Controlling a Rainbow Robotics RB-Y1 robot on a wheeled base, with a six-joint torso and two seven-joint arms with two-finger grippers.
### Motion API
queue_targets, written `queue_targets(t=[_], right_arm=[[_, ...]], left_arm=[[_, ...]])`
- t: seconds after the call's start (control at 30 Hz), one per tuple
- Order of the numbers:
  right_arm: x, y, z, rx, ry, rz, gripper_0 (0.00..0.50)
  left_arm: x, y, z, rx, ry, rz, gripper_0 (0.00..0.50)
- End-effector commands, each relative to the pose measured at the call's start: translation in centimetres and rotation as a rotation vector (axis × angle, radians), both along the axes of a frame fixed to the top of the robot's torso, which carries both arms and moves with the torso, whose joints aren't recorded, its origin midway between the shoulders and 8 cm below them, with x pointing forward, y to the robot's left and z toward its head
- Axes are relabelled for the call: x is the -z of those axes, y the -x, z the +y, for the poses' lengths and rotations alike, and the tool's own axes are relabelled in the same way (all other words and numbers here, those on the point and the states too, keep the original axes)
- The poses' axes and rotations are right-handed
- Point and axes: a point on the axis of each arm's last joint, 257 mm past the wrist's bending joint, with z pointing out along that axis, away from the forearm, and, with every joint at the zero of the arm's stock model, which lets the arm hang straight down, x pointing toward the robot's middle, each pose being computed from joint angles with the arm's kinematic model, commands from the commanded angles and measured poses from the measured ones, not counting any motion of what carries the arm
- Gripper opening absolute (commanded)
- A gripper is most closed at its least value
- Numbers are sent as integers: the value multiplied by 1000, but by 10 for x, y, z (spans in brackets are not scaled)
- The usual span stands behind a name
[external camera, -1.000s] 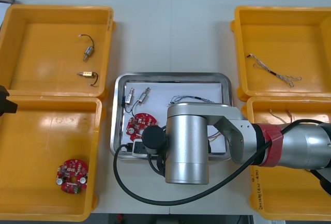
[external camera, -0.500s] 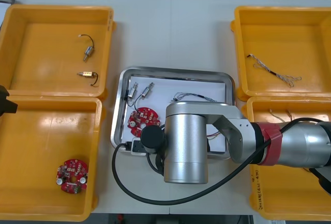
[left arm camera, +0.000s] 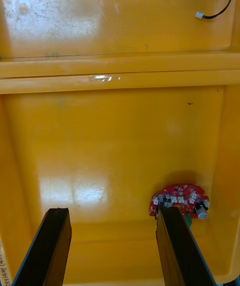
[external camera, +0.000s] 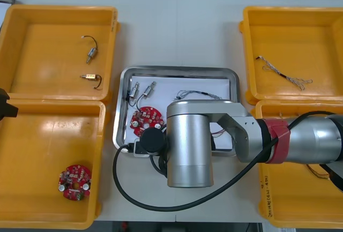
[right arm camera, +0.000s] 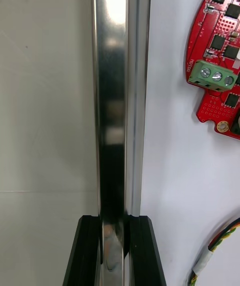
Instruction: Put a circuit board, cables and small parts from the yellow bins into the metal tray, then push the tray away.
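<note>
The metal tray (external camera: pixel 177 71) lies between the bins, white inside. It holds a round red circuit board (external camera: pixel 146 120), two small metal parts (external camera: pixel 143 91) and thin cables (external camera: pixel 201 94). My right arm reaches across the tray's near side. In the right wrist view my right gripper (right arm camera: pixel 116 251) is shut on the tray's shiny rim (right arm camera: pixel 117 90). The board (right arm camera: pixel 220 50) and a red and yellow cable (right arm camera: pixel 220 246) lie just inside that rim. My left gripper (left arm camera: pixel 115 246) hangs open over the near left bin, close to another circuit board (left arm camera: pixel 180 201).
Yellow bins flank the tray. The far left bin (external camera: pixel 59 12) holds two small metal parts (external camera: pixel 91 55). A spare board (external camera: pixel 75 181) lies in the near left bin (external camera: pixel 32 189). The far right bin (external camera: pixel 289 12) holds a cable (external camera: pixel 284 74). Bare table lies beyond the tray.
The tray has slid away from me and a little to the left, its rim held by my right gripper. The left arm has not moved.
</note>
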Motion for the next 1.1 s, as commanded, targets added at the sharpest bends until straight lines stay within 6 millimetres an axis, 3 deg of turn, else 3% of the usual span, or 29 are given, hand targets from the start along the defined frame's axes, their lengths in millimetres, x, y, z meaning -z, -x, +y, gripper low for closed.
queue_targets(t=[0.03,0.4,0.97,1.1], right_arm=[[-13,-9,4,-69,27,-40,0],[-27,-41,1,-60,58,-94,0],[-77,-92,12,-77,65,-263,0],[-81,-102,12,-64,61,-280,0]], left_arm=[[-13,5,13,15,-64,-18,500],[-13,5,13,15,-64,-18,500],[-13,5,13,15,-64,-18,500],[-13,5,13,15,-64,-18,500]])
